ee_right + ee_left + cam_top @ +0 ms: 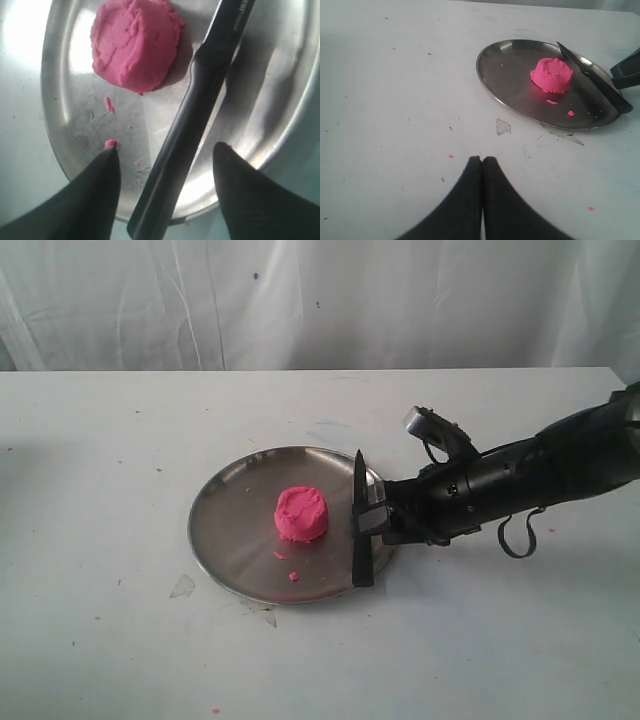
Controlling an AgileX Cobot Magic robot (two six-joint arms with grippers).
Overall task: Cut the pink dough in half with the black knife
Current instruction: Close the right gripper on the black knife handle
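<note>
The pink dough (pixel 302 514) is one rounded lump near the middle of the steel plate (pixel 230 530). The black knife (pixel 360 520) lies across the plate's right side, tip pointing away and handle over the near rim. My right gripper (pixel 375 518) stands open over the knife. In the right wrist view its fingers (pixel 102 185) straddle the knife (pixel 195 115) handle without touching it, and the dough (pixel 135 42) lies just beyond. My left gripper (pixel 482 159) is shut and empty over bare table, well short of the plate (pixel 505 70), dough (pixel 551 75) and knife (pixel 592 77).
Tiny pink crumbs (pixel 293 575) lie on the plate near the dough, and a few more dot the table. A torn clear scrap (pixel 182 586) sits on the white table by the plate's near left edge. A white curtain hangs behind the table.
</note>
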